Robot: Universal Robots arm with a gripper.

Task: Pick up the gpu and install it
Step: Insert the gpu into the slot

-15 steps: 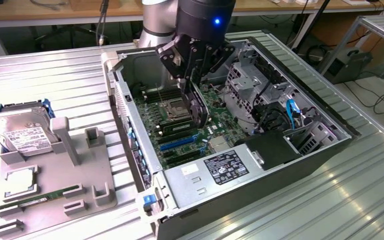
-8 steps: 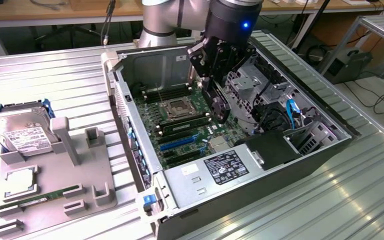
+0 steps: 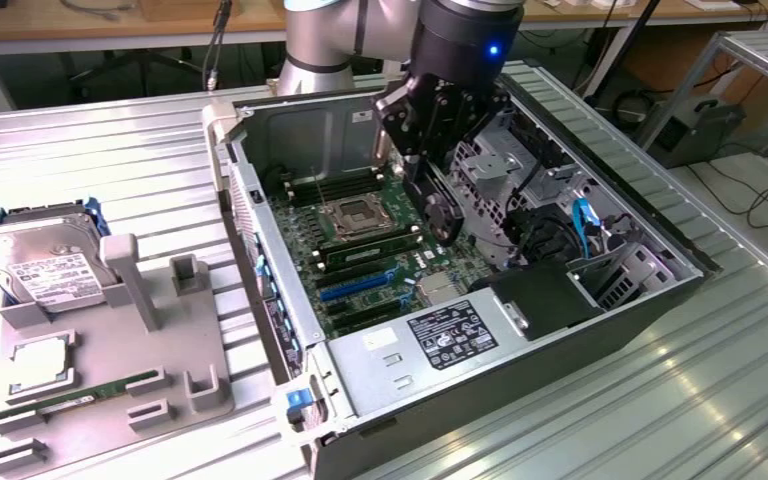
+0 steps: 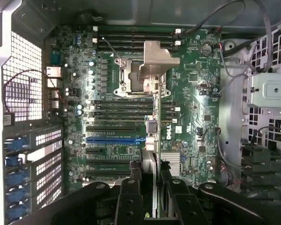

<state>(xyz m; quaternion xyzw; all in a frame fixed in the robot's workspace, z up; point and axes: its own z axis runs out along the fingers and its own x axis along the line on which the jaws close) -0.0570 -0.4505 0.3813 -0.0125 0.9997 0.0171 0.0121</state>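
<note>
The gripper [image 4: 151, 174] is closed partway on the gpu [image 4: 156, 63] — the card held edge-on over the motherboard [image 4: 193, 96].

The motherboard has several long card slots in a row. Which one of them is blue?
The blue slot in the middle of that row. Its neighbours on both sides are black, so its colour alone sets it apart.

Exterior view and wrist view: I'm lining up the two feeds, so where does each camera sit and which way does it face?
Exterior view: off the arm, above and to one side, looking down slantwise into the open computer case; the arm and gripper show, holding the gpu.
Wrist view: on the wrist, facing straight down onto the motherboard; the gripper's fingers show.
Shared: motherboard, CPU socket, gpu, gripper.
</note>
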